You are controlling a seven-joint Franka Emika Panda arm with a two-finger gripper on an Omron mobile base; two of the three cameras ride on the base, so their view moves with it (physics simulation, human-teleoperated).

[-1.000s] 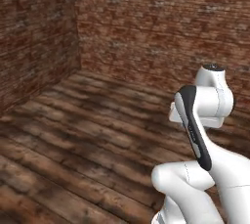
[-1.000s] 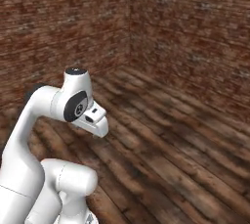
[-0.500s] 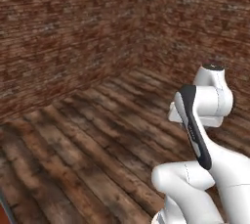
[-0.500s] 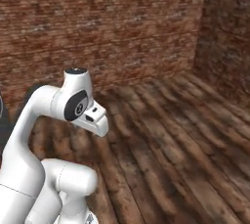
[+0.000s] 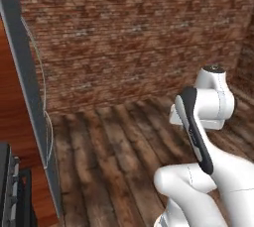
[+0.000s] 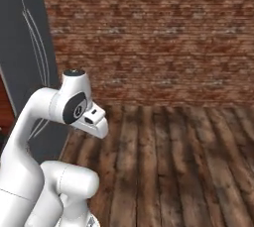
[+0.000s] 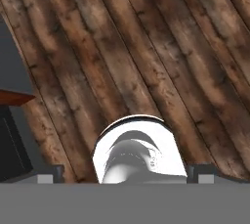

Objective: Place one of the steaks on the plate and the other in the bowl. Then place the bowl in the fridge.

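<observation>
One grey fridge (image 6: pixel 25 57) beside brick wall (image 6: pixel 149 37).

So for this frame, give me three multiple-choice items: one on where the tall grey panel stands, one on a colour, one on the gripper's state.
1. In the left base view, where does the tall grey metallic panel stand?
A. left edge
B. right edge
C. centre

2. What colour is the rough brick wall?
A. white
B. reddish-brown
C. green

3. How does the two-finger gripper stand in the hand view?
A. shut on a steak
B. shut on a bowl
C. open, empty

Answers:
1. A, the panel runs down the left side, beside the wall.
2. B, red-brown bricks fill the background above the dark wooden plank floor.
3. C, the dark fingertips sit far apart with nothing between them.
</observation>
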